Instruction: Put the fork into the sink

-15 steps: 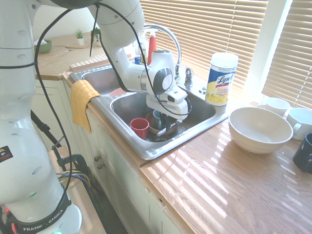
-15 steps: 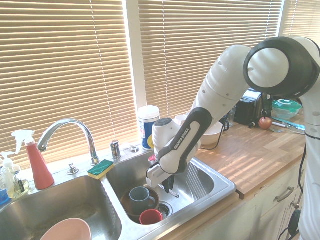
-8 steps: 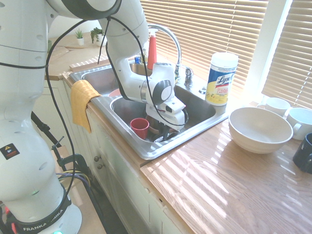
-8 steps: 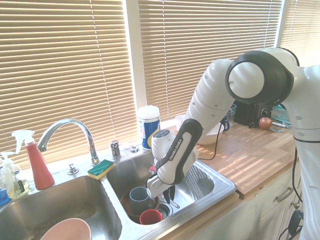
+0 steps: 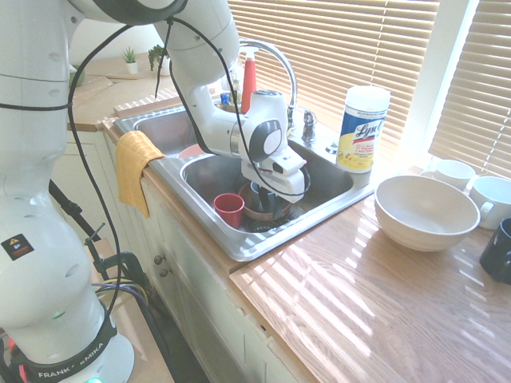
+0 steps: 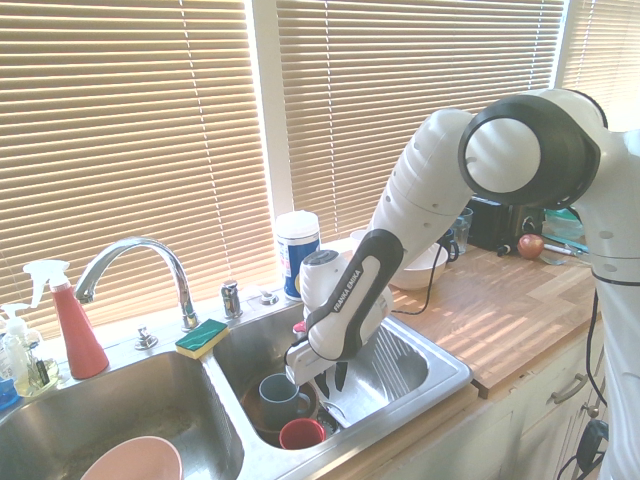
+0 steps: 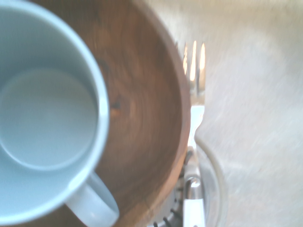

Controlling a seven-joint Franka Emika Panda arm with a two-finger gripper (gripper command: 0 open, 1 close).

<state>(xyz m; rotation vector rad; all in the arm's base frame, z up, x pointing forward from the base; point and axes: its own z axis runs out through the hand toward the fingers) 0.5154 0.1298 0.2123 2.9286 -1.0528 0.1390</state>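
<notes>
The fork point(image 7: 195, 142) lies on the floor of the sink's point(image 5: 319, 209) right-hand basin, as the wrist view shows it: silvery tines against the rim of a brown wooden bowl point(image 7: 147, 109), white handle running across the drain strainer point(image 7: 189, 198). It cannot be made out clearly in the first exterior view; in the second exterior view a pale sliver point(image 6: 335, 408) just below the hand may be its handle, though that is too small to be sure of.

The hand point(image 6: 330, 380) hangs just above that spot, pointing straight down. Its dark fingers point(image 6: 341, 376) look slightly parted with nothing between them, though at this size the gap is hard to read; nothing appears to be held.

Inside the wooden bowl stands a pale blue mug point(image 7: 45, 118), and a small red cup point(image 5: 229, 209) stands on the near side of the bowl. A yellow cloth point(image 5: 136, 163) hangs over the sink's near rim at the left, the curved faucet point(image 6: 135, 262) rises behind the divider, and a canister of wipes point(image 5: 363, 128) stands on the far rim. A large white bowl point(image 5: 425, 211) rests on the wooden surface point(image 5: 375, 303) to the right.

By my reading, the fork is already delivered and the step in hand is the release. What remains is to open the fingers fully and lift straight up, clear of the bowl's rim and the mug, so that nothing is dragged along, then draw the arm away over the surface.
</notes>
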